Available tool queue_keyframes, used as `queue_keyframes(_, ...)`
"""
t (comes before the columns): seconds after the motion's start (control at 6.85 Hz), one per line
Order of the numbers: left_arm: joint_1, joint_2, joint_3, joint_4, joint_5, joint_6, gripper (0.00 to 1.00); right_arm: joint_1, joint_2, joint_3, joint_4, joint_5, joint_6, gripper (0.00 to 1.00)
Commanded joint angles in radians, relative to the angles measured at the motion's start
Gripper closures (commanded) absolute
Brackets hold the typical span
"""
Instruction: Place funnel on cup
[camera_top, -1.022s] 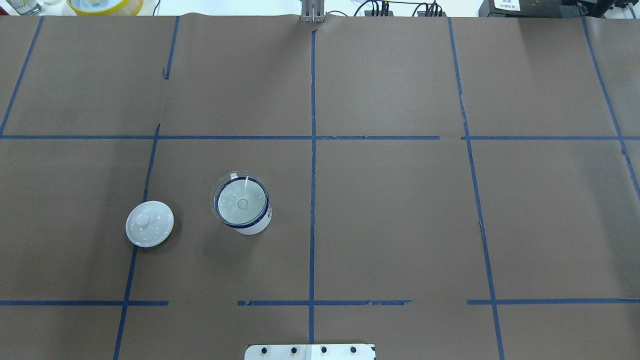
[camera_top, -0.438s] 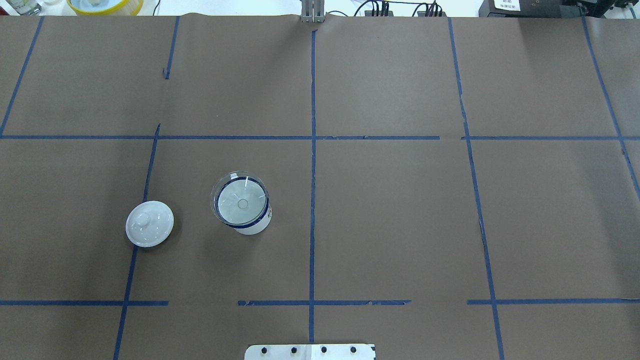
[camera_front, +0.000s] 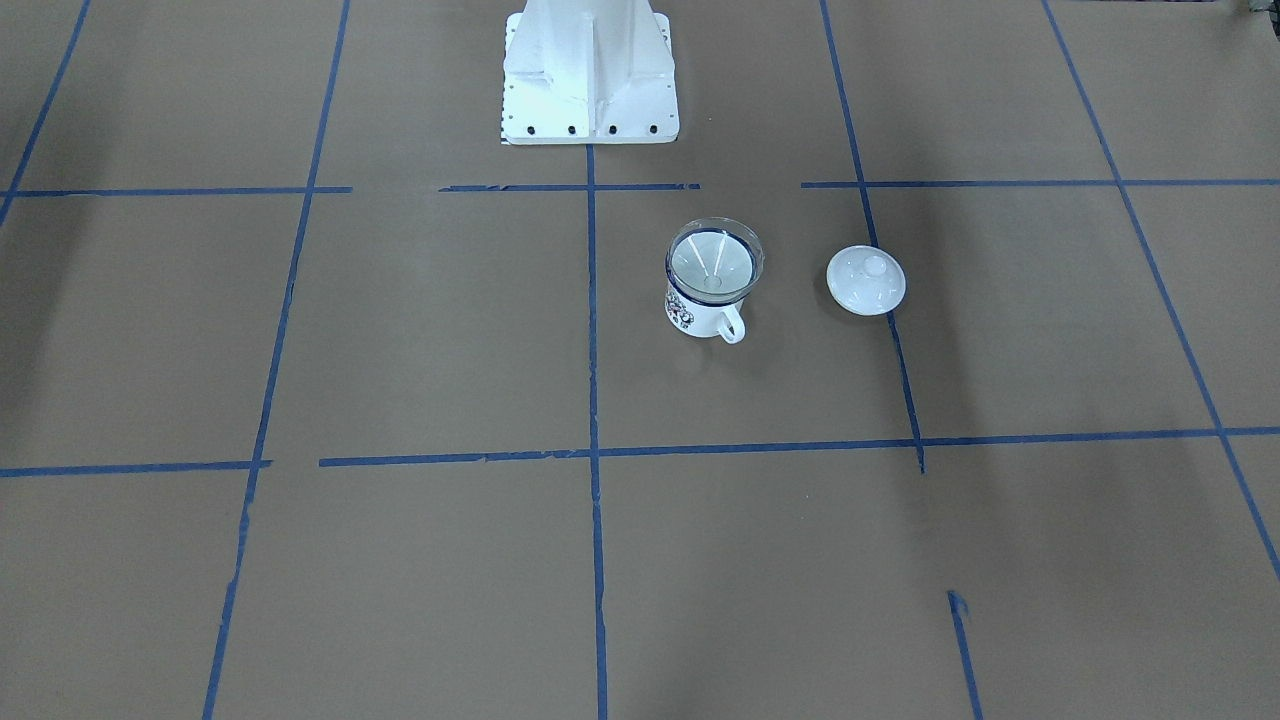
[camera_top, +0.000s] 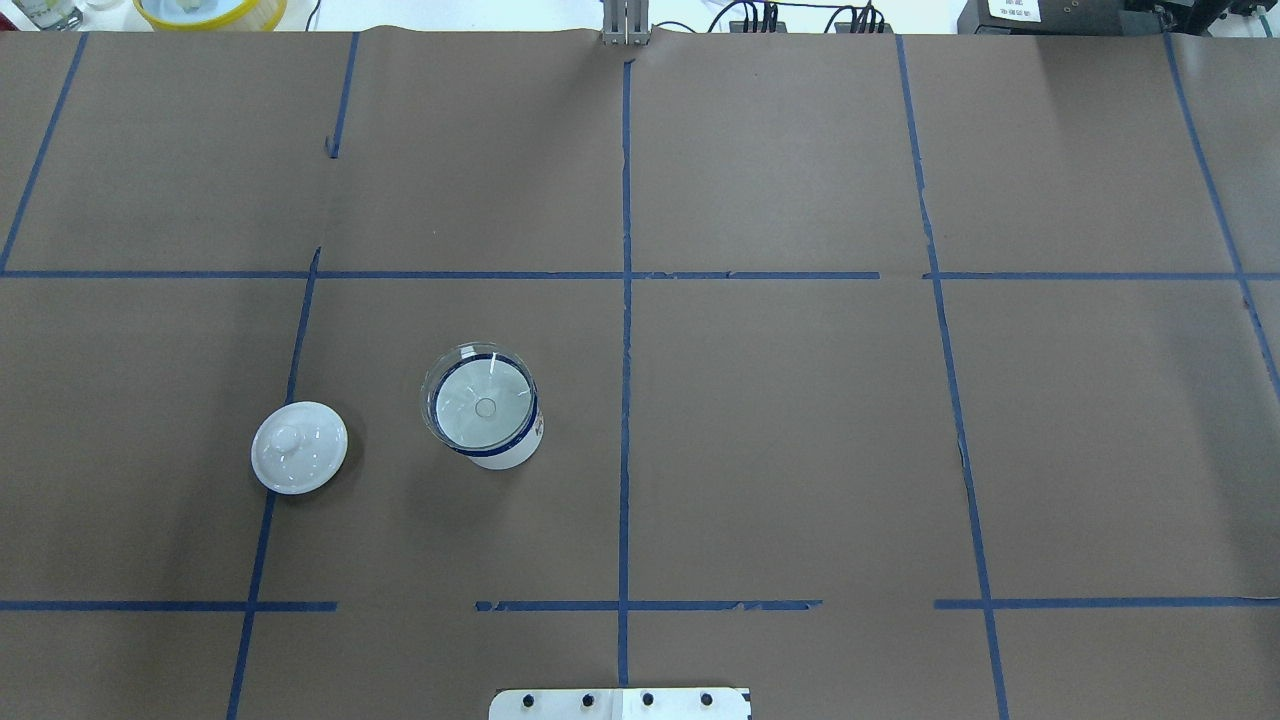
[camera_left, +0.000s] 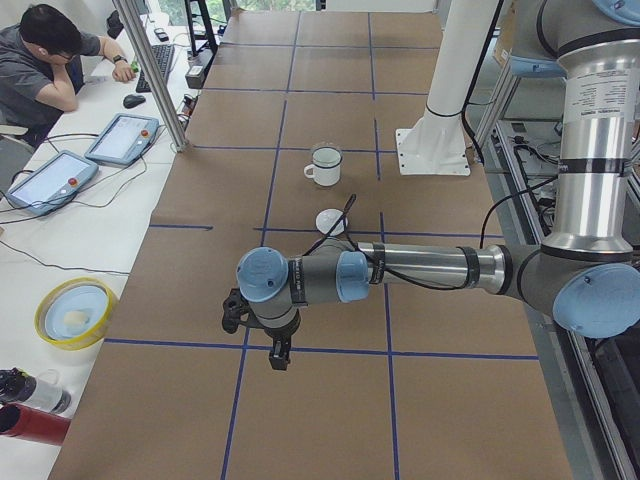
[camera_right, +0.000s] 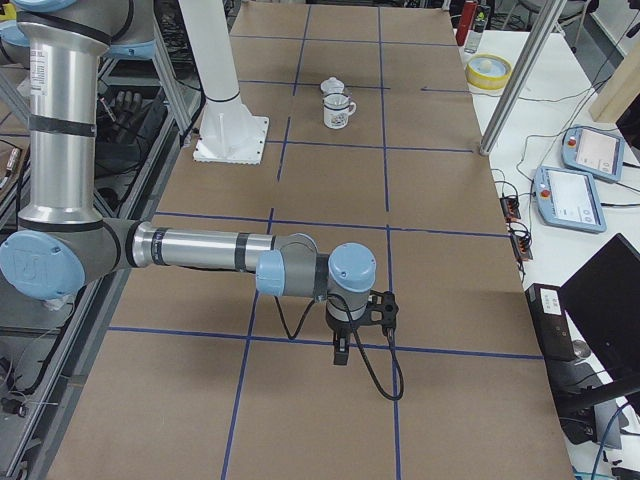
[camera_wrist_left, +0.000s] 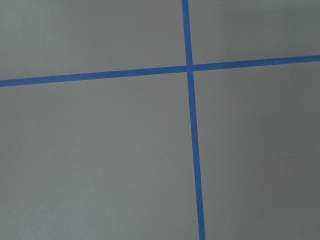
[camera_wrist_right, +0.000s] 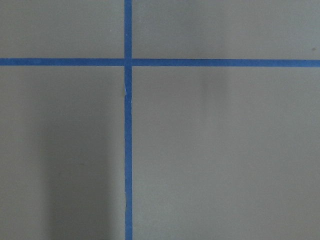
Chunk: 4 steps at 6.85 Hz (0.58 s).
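- The funnel (camera_top: 478, 398) sits in the top of the cup (camera_front: 690, 312). Its wide rim rests on the cup's blue rim and its spout points down inside.
- The funnel is clear, so the white inside of the cup shows through it.
- The cup stands upright on the tabletop (camera_top: 800, 420), on the robot's left side and near the middle blue tape (camera_top: 625, 400) line. It does not touch the line.
- The cup's handle points away from the robot.
- A round white lid (camera_top: 299, 447) with a knob lies flat near the cup, farther to the robot's left. The two do not touch. The lid lies on a tape line.
- The robot's white base (camera_front: 588, 70) stands at the tabletop's edge, near the cup.
- The left claw (camera_left: 278, 358) hangs over the tabletop, well apart from the cup, and points down. I cannot tell if it is wide or narrow.
- The right claw (camera_right: 340, 358) hangs far off at the other end and points down too. I cannot tell its state either.
- Each wrist camera shows only brown tabletop with two tape lines that cross.
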<state>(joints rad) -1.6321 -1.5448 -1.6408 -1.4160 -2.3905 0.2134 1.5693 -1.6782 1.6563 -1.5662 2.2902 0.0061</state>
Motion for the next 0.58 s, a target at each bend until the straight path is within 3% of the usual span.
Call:
queue_keyframes(0.0,-0.002,0.005,-0.005,0.002,0.005,0.000,0.00,0.000,0.000,0.000,0.000,0.000,0.000,0.00)
queue_keyframes(0.44,-0.003,0.026,-0.010,0.002,0.008,0.003,0.00,0.000,0.000,0.000,0.000,0.000,0.000,0.00)
